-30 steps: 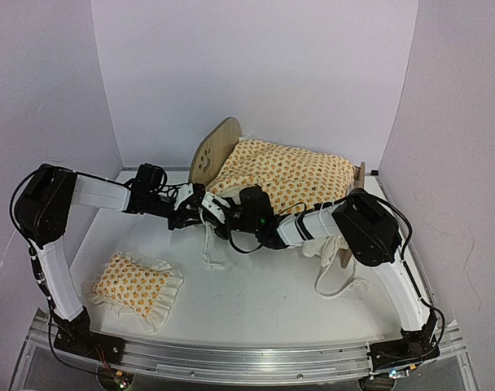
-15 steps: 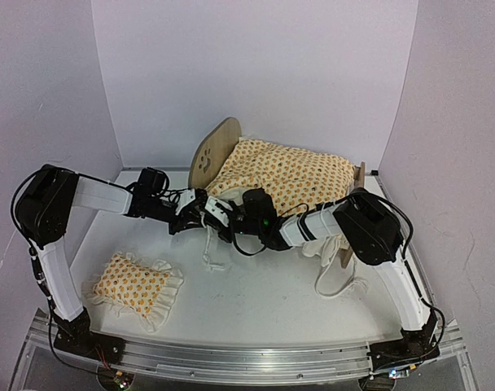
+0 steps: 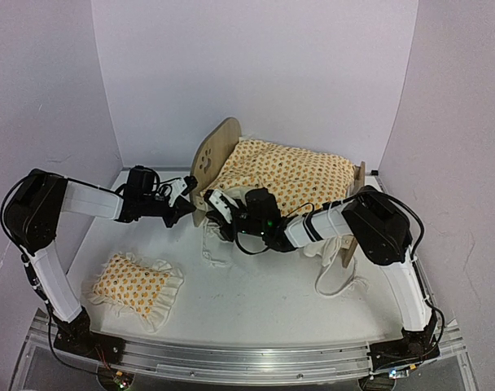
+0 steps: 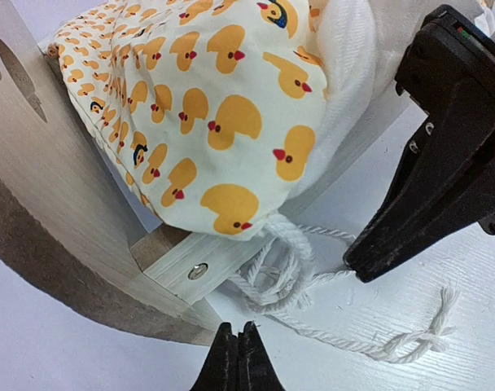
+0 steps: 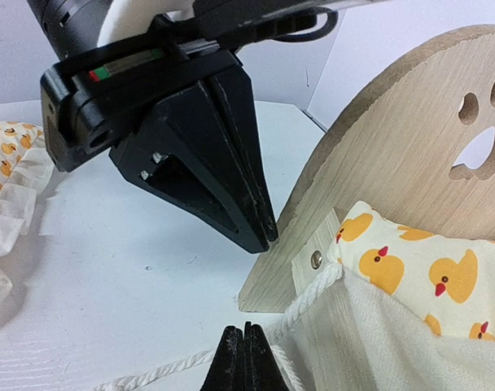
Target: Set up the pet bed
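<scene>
While the blanket (image 3: 288, 171) hides the pet bed's (image 3: 211, 155) mattress, both jaws sit closed, cord (image 4: 412, 344) grip unclear.

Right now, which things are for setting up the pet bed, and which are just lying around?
For the job: pet bed; duck blanket spread over it; matching pillow, probably, not yet on the bed.
Just lying about: nothing; the white cord beside the bed is part of the blanket.
</scene>
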Controlling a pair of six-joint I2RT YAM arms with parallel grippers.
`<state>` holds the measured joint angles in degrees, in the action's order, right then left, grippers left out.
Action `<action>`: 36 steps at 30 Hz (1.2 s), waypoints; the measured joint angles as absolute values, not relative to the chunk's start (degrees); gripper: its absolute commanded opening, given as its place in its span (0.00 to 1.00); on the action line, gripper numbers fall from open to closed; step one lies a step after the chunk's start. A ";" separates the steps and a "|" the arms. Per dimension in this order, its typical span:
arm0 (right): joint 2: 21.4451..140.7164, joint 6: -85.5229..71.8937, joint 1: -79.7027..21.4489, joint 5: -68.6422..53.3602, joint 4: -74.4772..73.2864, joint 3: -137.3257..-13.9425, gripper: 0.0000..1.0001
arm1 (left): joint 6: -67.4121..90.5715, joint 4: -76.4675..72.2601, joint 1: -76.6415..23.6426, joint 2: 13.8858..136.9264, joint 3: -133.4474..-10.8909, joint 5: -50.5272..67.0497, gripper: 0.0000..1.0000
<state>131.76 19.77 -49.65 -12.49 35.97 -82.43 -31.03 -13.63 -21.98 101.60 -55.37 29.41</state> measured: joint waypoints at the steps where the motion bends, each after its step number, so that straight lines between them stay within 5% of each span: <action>1: 131.76 19.44 -49.65 -12.19 35.92 -82.48 0.00 | -30.92 -13.65 -21.98 101.32 -55.07 29.32 0.00; 11: 127.79 3.79 -50.30 -6.17 28.08 -79.24 0.48 | -23.59 -13.34 -21.98 100.31 -54.94 29.32 0.32; 23: 128.25 -20.53 -55.22 9.30 11.20 -87.00 0.55 | 2.26 -14.04 -22.92 93.45 -49.21 25.36 0.35; 36: 132.64 -22.79 -55.70 14.11 6.02 -89.25 0.68 | 18.20 -19.42 -28.88 94.15 -43.48 18.41 0.42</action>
<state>132.64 -22.79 -55.70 14.11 6.02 -89.25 18.20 -19.42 -28.88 94.15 -43.48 18.41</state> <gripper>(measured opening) 0.654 0.419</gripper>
